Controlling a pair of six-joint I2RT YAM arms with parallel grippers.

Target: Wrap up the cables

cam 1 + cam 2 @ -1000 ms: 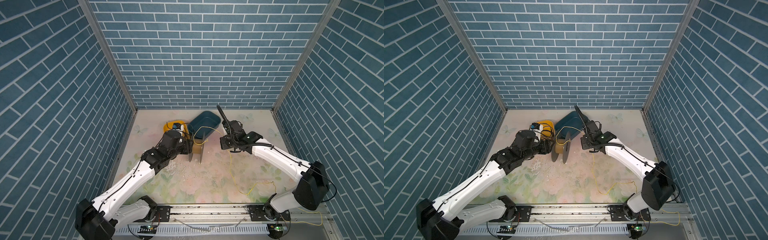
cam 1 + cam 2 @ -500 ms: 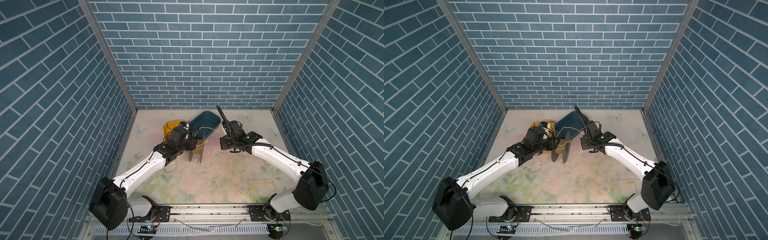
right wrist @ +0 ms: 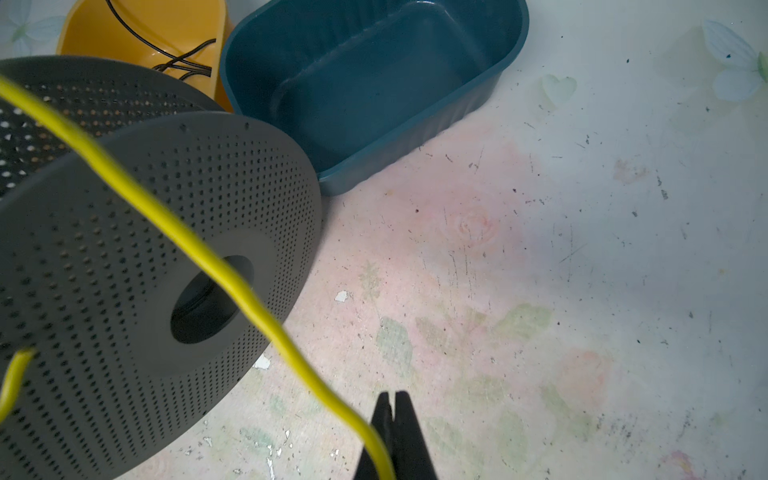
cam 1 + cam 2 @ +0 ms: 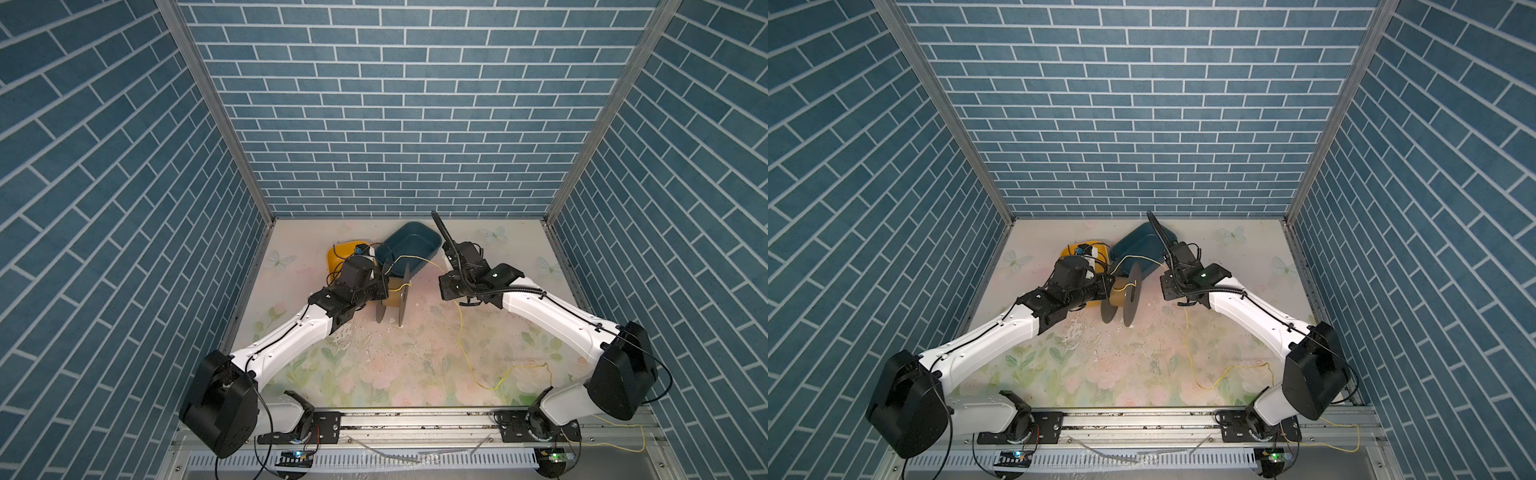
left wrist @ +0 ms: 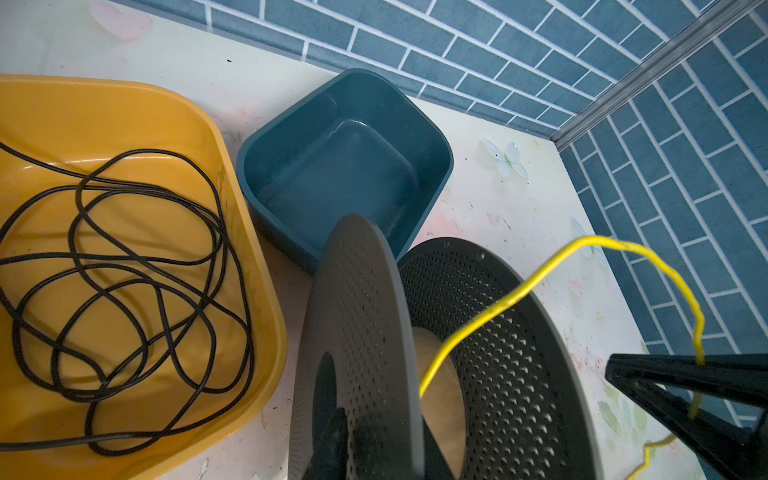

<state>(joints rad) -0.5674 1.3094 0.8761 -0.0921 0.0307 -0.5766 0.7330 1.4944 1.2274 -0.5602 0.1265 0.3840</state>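
The left arm stretches low and forward, the left fingers (image 5: 330, 440) straddling the near flange of the perforated spool (image 4: 1133, 296); whether they clamp it I cannot tell. The right arm bends inward beside the spool, the right fingers (image 3: 407, 432) pressed together on the yellow cable (image 3: 232, 282), which arcs from the spool's core and trails across the surface (image 4: 374, 365).

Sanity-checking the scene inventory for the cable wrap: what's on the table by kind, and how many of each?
Bins: 2 (yellow bin, dark blue bin)
Cables: 2 (yellow cable, black cable lying in the yellow bin)
Spools: 1 (grey perforated spool)
Total: 5
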